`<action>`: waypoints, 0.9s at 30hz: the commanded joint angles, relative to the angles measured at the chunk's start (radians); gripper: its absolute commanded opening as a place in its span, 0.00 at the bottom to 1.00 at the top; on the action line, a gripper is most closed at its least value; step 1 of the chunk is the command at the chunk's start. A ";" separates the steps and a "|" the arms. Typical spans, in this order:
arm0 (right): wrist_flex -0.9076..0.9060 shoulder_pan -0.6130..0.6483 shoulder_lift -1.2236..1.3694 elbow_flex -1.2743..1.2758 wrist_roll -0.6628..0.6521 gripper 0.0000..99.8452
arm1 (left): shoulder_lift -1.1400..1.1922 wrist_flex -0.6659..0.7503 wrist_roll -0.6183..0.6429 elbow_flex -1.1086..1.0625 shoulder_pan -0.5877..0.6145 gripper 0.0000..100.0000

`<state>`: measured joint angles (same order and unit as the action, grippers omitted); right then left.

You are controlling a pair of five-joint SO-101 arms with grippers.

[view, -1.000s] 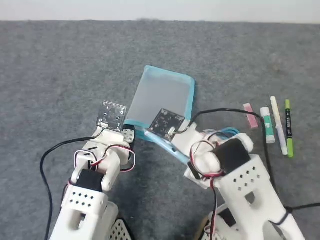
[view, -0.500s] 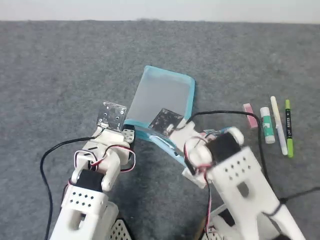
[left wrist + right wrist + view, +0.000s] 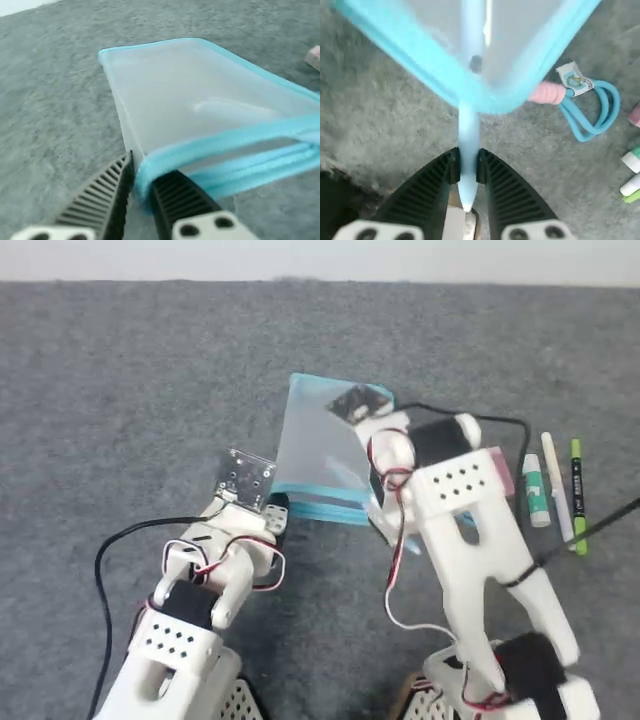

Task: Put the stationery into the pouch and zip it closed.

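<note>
bimanual pouch-filling, one instant. the translucent pouch [image 3: 325,445] with pale blue trim lies near the middle of the grey worktop [image 3: 120,370], its mouth turned toward the two arms. the left gripper [image 3: 145,172] has its fingers closed on the trimmed edge at one corner of the mouth, and the pouch wall rises from that grip. the right gripper [image 3: 467,155] has its fingers clamped on the rear end of a light blue pen [image 3: 468,125]. the pen's front part crosses the blue edge and shows through the pouch wall, so it appears to be partly inside. whether it runs inside the pouch or only beneath it cannot be told with certainty. beside the mouth lie a pink zip pull [image 3: 547,92] and a blue loop [image 3: 597,107], on the worktop, apart from both grippers.

progress, as a judgement: early. one item is at the point of entry and not yet released. four items remain on the worktop, to the right of the right arm and well apart from the pouch: a pink eraser [image 3: 500,472] partly hidden by the arm, a glue stick [image 3: 535,490], a white pen [image 3: 555,490] and a green pen [image 3: 578,495], side by side. the mouth is open, and the zip has not been drawn.
</note>
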<state>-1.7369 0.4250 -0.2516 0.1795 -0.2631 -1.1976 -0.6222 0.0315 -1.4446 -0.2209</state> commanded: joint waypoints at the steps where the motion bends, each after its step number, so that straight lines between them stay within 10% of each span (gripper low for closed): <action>1: -0.025 0.041 0.024 -0.137 0.064 0.01 | -0.017 0.034 0.011 0.021 -0.068 0.01; 19: 0.015 0.137 0.209 -0.427 0.201 0.01 | -0.012 0.061 0.014 0.015 -0.086 0.01; 27: 0.016 0.182 0.199 -0.430 0.155 0.21 | -0.011 0.061 0.011 0.015 -0.086 0.01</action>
<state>-1.7430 0.6045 -0.0353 -0.1841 -0.0760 -1.1976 -0.5946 0.0391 -1.4431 -0.2946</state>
